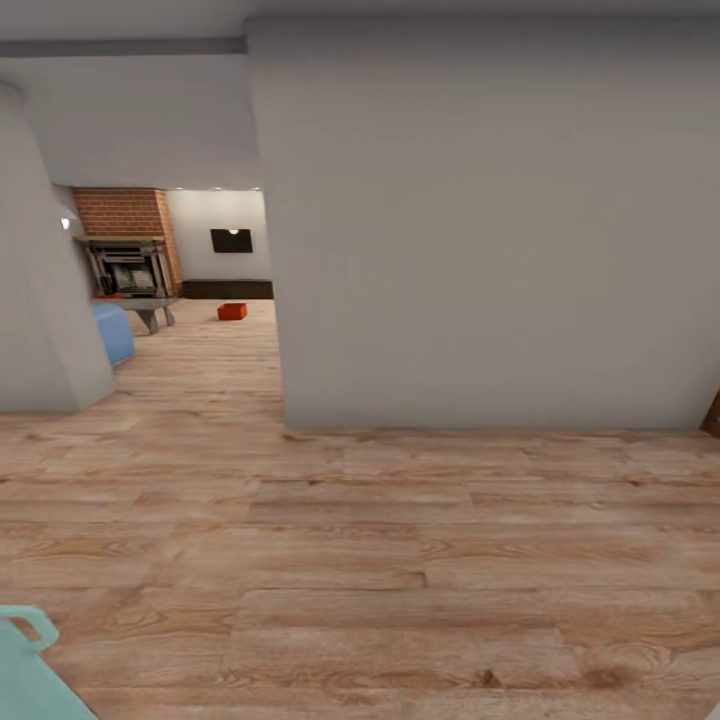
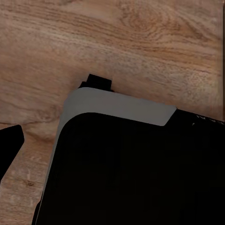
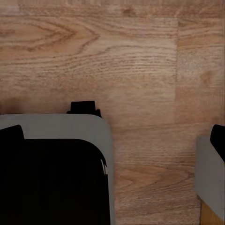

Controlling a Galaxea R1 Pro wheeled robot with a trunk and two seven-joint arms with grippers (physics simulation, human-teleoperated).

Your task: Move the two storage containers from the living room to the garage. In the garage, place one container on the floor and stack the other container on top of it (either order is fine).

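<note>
The robot is standing on light wood-plank flooring (image 1: pixel 400 560) facing a broad pale wall (image 1: pixel 480 230) that is blocking most of the way ahead, and the step in hand, as I judge it, is driving to the living room to fetch a container. Through the opening at about 11 o'clock, one orange-red storage container (image 1: pixel 232 311) is sitting on the planks far off, well apart from the robot, with the red brick fireplace (image 1: pixel 128 240) and a low grey desk (image 1: pixel 152 310) further toward 10 o'clock and a blue rounded object (image 1: pixel 114 332) just inside the corner. A second container is not something I can make out here. A pale teal object with a handle (image 1: pixel 28 660) is showing at about 7 o'clock. Both wrist views are looking down at wood grain past dark, grey-edged bodywork, with dark shapes at the picture edges that may be fingers; I cannot tell whether the left tool or the right tool is spread or pressed together. To do this well, the base should be turning toward 11 o'clock first, then rolling through the gap while keeping clear of the wall corner (image 1: pixel 282 420) at the near edge of the opening and the rounded pillar (image 1: pixel 45 300) opposite. The arms look best kept tucked while passing through, and the approach is best ending square to the box.
</note>
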